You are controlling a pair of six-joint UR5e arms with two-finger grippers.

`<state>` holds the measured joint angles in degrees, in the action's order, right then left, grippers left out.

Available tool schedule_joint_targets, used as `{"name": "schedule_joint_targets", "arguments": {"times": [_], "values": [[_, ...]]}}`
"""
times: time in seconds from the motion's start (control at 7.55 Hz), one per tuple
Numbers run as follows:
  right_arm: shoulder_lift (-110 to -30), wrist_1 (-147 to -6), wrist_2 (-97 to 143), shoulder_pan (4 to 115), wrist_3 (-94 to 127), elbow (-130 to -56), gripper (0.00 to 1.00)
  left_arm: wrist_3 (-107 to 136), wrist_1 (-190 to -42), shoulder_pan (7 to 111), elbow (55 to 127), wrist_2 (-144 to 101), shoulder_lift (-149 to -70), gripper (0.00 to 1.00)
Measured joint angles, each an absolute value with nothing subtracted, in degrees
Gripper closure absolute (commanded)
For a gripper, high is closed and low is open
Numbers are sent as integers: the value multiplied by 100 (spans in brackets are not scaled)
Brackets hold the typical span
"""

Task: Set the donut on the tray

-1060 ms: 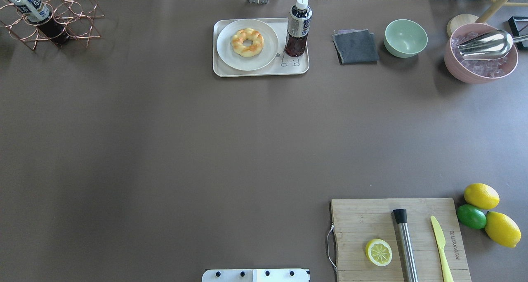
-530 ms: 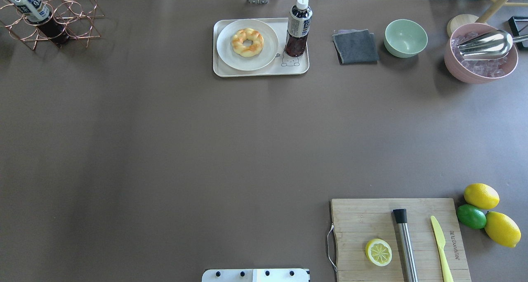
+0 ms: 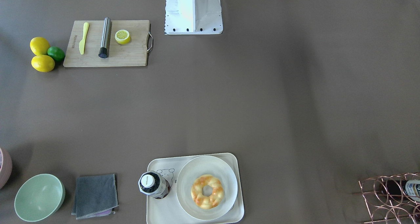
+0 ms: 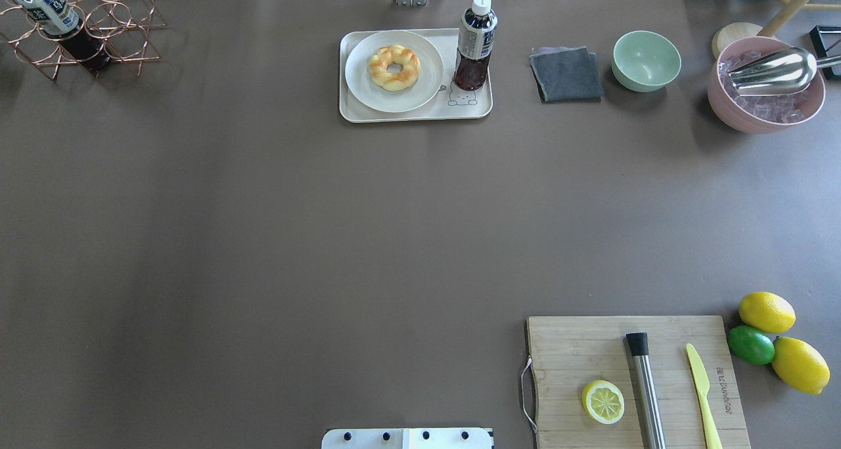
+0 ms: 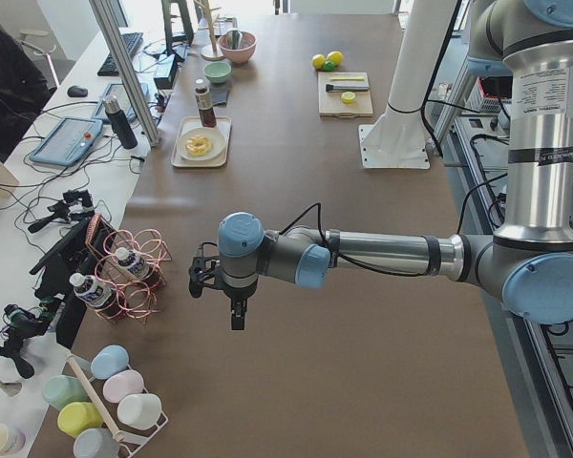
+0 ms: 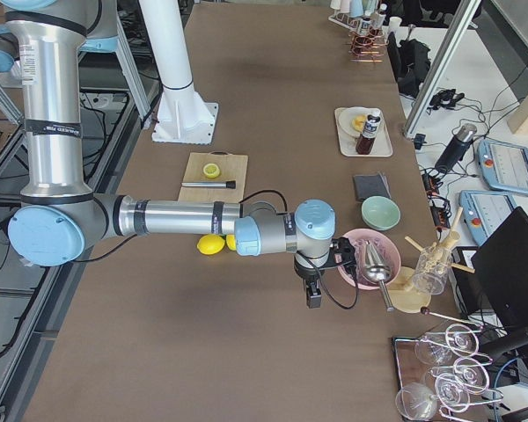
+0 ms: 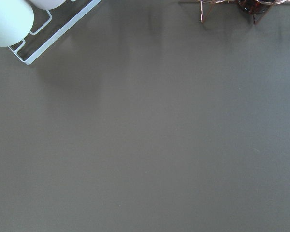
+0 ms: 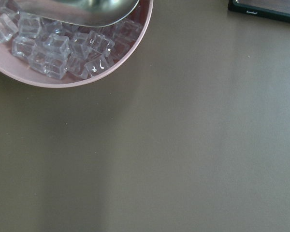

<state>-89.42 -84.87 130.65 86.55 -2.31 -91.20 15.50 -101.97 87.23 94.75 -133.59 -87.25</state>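
At the far edge of the table (image 4: 420, 238), the donut (image 4: 394, 68) is sitting on a round plate (image 4: 365, 97), and the plate is sitting inside the tray (image 4: 415, 115). A bottle (image 4: 474, 41) is standing on the tray too, touching or just beside the plate on my right.

Both my claws are hanging well apart from all of that. The left claw (image 5: 237, 317) is hovering over bare table near the wire rack (image 4: 121, 25), and the right claw (image 6: 313, 297) is hovering just beside the ice bowl (image 4: 749, 123). I'm only seeing them in the 2 side views, so I cannot tell whether either is open or closed. Neither is carrying anything that I can see.

I'm reading the donut as light, soft and squashy, with a glossy crust that is probably a bit slick. The braided ridges should be giving the pads some bite.

I'm planning a top-down pinch across 1 side of the ring, with 1 finger at the centre hole and 1 outside. The hole is looking small, so if a finger is not fitting I'm spanning the whole ring instead. I'm keeping the squeeze gentle.

Bare tray is only showing by the bear print, near the bottle.
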Motion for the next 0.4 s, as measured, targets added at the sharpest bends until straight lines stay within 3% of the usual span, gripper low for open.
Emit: {"name": "schedule_joint_targets", "arguments": {"times": [0.4], "values": [[-8799, -8697, 13113, 8655, -233, -9110, 0, 1284, -10105, 8740, 9454, -13376, -8746, 2]]}}
